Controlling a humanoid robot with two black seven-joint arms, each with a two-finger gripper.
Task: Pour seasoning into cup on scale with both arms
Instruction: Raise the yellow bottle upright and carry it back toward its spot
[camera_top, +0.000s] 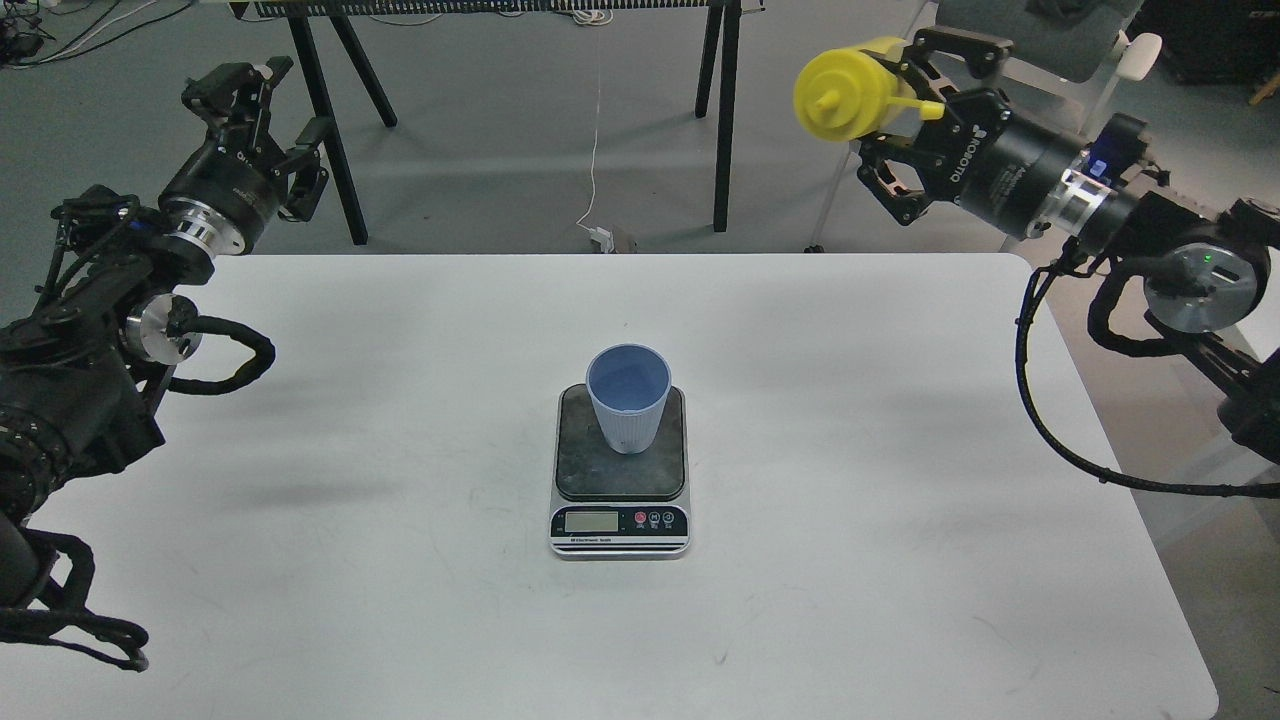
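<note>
White table (900, 560) holds the scale (620, 470) near its middle, with the blue cup (627, 398) standing on it. Right gripper (905, 115) squeezes the yellow seasoning (845, 90) high past the far right corner. Left gripper (262, 120) hangs open past the far left corner, holding nothing.

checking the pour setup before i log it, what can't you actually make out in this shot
Head view only:
- Scale display: digits too small to read.
- Seasoning bottle: seen nozzle-first, its body hidden behind the cap and the right gripper; fill level unknown.
- Cup: whether anything has been poured in is unclear.
- Both arms: bases cut off by the side edges.
</note>
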